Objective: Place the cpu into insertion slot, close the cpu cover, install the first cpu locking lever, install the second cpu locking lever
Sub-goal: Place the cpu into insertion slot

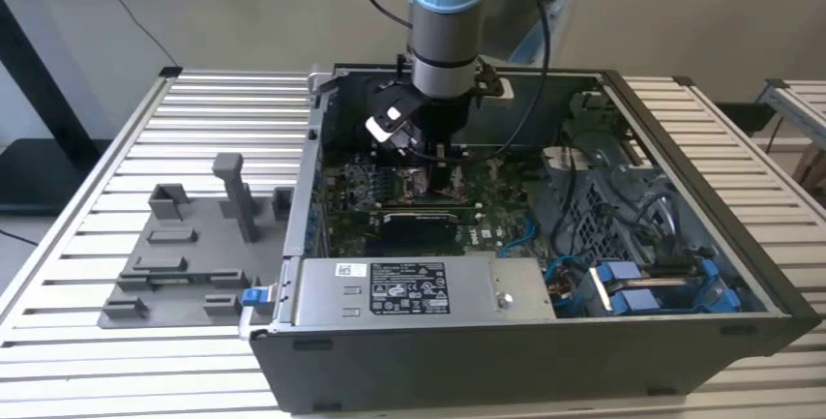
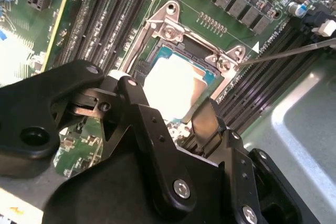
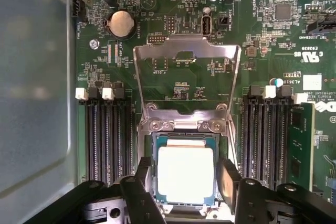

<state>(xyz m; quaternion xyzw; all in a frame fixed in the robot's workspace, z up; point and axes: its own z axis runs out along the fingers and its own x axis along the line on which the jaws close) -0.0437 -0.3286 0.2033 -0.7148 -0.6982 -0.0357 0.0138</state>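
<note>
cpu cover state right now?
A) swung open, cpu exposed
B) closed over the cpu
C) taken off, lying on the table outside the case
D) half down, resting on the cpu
A: in the first wrist view the cpu cover is swung back off the insertion slot, green board shows through its window, and the cpu sits uncovered in the slot.
</note>
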